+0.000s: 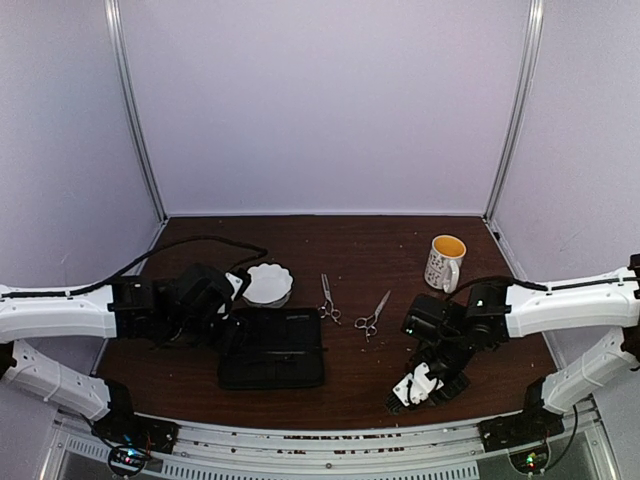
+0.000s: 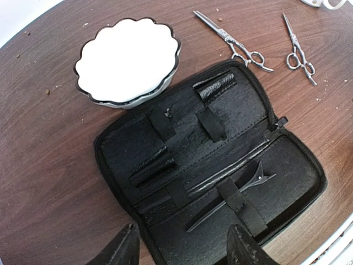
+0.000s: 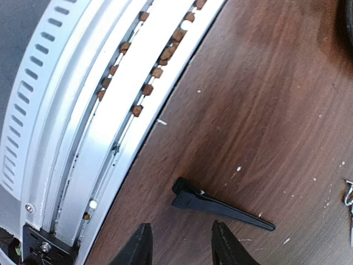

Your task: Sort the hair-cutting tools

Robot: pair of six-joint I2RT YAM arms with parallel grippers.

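Two silver scissors [image 1: 327, 298] [image 1: 373, 315] lie side by side on the brown table, right of the white bowl; the left wrist view shows them too [image 2: 234, 44] [image 2: 298, 51]. One dark hair clip [image 2: 231, 193] sits under a strap in the open black case [image 2: 209, 165]. My left gripper [image 2: 185, 245] is open and empty above the case's near edge. A second dark clip [image 3: 218, 204] lies on the table near the front edge. My right gripper [image 3: 182, 245] is open and empty just short of it, the jaws apart on either side of its thick end.
A white scalloped bowl [image 1: 268, 283] stands behind the case [image 1: 272, 350]. A white mug with a yellow inside [image 1: 445, 262] stands at the back right. The metal rail [image 3: 99, 110] of the table's front edge runs close to the right gripper [image 1: 402, 400].
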